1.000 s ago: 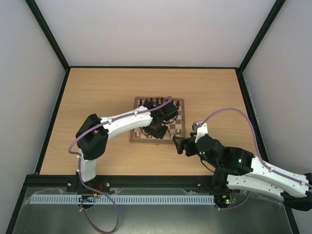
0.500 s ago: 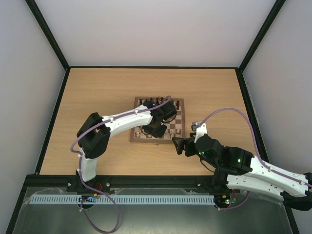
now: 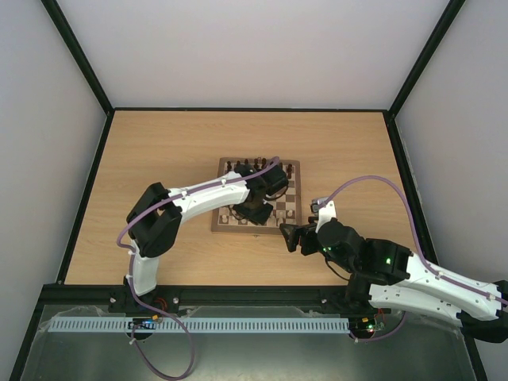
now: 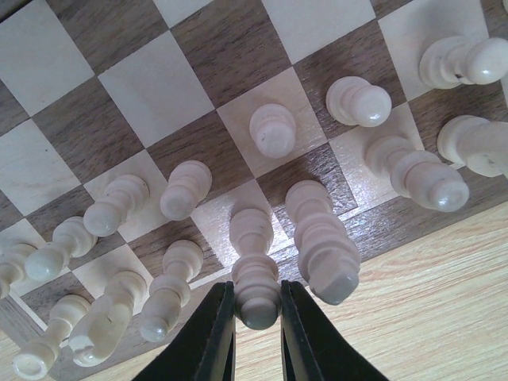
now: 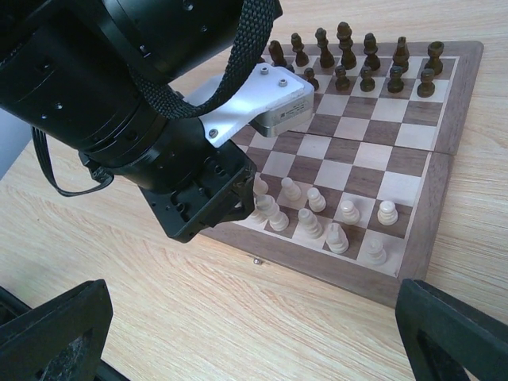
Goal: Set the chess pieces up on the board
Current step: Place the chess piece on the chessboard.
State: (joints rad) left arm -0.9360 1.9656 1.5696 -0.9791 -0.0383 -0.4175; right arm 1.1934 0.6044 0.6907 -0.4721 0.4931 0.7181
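Pinching the head of a cream chess piece (image 4: 252,262) between nearly closed fingers, the left hand (image 4: 256,295) stands over the near edge row of the board (image 5: 444,159), among the other pale pieces (image 5: 317,214). The right hand (image 3: 292,236) hovers wide open above the desk (image 3: 159,143), just beside the board's near right corner.

Soft, even light is falling from above; a pale sheen is showing on the board (image 4: 222,48), and the nearest chess pieces (image 4: 321,254) are blurring slightly.
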